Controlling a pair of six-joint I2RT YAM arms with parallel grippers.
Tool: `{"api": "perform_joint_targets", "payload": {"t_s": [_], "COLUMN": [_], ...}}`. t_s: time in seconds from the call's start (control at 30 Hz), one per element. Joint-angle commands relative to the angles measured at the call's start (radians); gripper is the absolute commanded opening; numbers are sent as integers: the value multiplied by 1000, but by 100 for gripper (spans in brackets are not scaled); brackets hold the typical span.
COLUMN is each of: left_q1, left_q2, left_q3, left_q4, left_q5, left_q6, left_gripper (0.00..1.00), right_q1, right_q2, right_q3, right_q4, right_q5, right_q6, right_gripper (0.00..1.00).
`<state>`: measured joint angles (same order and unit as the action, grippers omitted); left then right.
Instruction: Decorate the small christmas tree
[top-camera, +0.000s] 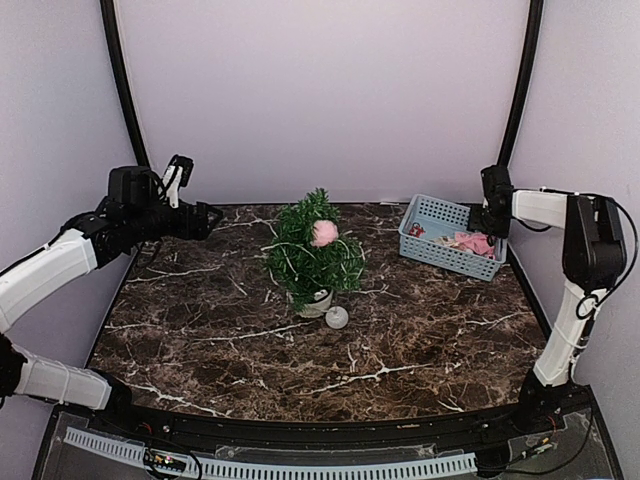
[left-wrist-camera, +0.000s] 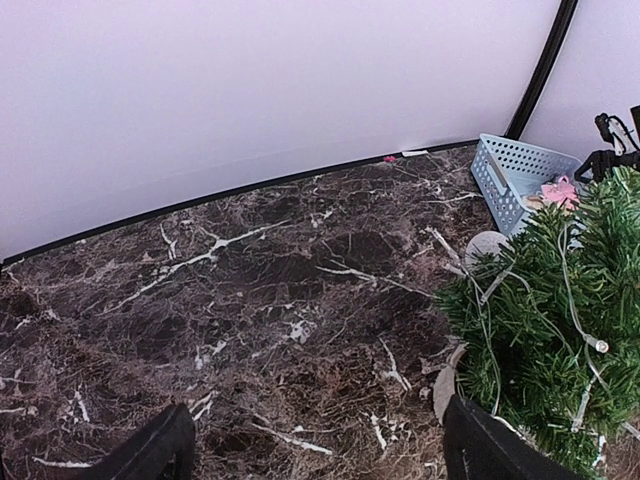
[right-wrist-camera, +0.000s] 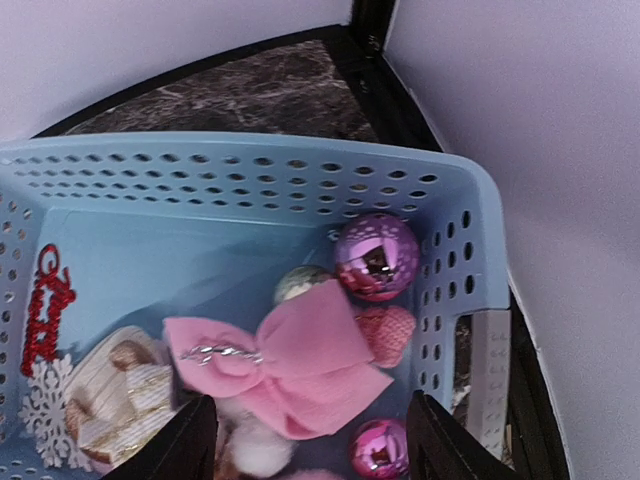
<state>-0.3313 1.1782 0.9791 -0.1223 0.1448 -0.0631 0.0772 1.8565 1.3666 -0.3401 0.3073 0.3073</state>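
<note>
left end effector (left-wrist-camera: 318, 442) wide open, empty; small christmas tree (left-wrist-camera: 545, 310) just beside it.

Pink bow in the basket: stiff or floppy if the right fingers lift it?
Probably floppy: the pink bow looks like soft fabric, lying slumped in the basket. Likely light for its size, and being flat, unlikely to roll.

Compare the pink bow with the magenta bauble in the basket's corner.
The bow is pale pink; the bauble is deep magenta. The bow is soft, matte cloth; the bauble is glossy. The bow lies flat and spread; the bauble is round. Both lie in the blue basket.
</note>
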Motion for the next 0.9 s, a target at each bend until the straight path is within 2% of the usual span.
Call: {"api": "perform_joint_targets", "payload": {"t_s": [0.0,0.23,0.47,0.63,0.77,0.87], "left_q1": [0,0,0,0,0,0], "left_q2": [3,19,30,31,31,31], "left_q3": [19,20,23,23,23,23], "left_q4": [-14,-15,-17,-19,-19,-18], "left_q5": [-1,4,9,-1,-1,3], "left_q6": [4,4,3,7,7,8], "left_gripper": [88,88,88,88,88,88], "right_q1": [-67,-129,-131,-131,-131,-132], "right_q2": [46,101,203,198,143,79], "right_q3": [52,77,149,121,77,47], "right_q4": [10,46,17,26,47,67], "right_q5": [-62,-190,-142,-183,-190,-187], "right_q6": [-27,-62,-92,-82,-66,-56], "right_gripper": [65,62,62,48,26,16]}}
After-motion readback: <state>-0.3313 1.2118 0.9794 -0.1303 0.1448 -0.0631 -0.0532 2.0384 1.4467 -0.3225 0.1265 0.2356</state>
